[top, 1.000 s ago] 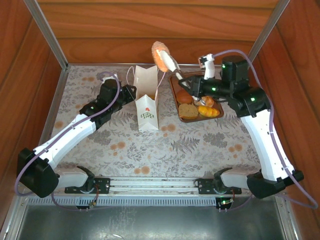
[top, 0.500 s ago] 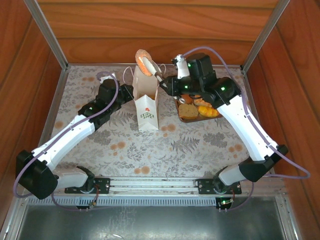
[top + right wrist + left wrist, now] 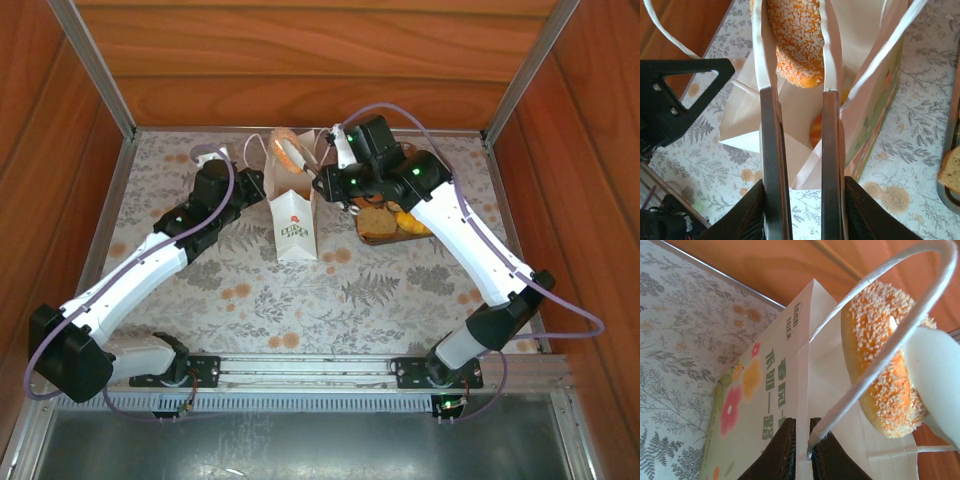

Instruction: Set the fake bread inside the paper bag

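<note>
The white paper bag (image 3: 296, 222) stands upright mid-table, its logo facing the near edge. My left gripper (image 3: 262, 188) is shut on the bag's left rim (image 3: 802, 390), just beside a cord handle (image 3: 875, 360). My right gripper (image 3: 792, 30) is starting to open around a sesame-crusted ring of fake bread (image 3: 796, 40), which hangs over the bag's open mouth (image 3: 284, 150). The same ring shows close to the bag's inner wall in the left wrist view (image 3: 880, 365). Another orange piece of fake bread (image 3: 817, 131) lies down inside the bag.
A brown tray (image 3: 362, 235) right of the bag holds more bread, among them a square slice (image 3: 377, 224) and a golden piece (image 3: 410, 222). The slice's edge (image 3: 951, 170) shows at the right of the right wrist view. Wooden walls enclose the floral table.
My right arm has carried the ring leftward and down, from above the tray to the bag's mouth. My left gripper's jaws have closed on the bag's rim.
</note>
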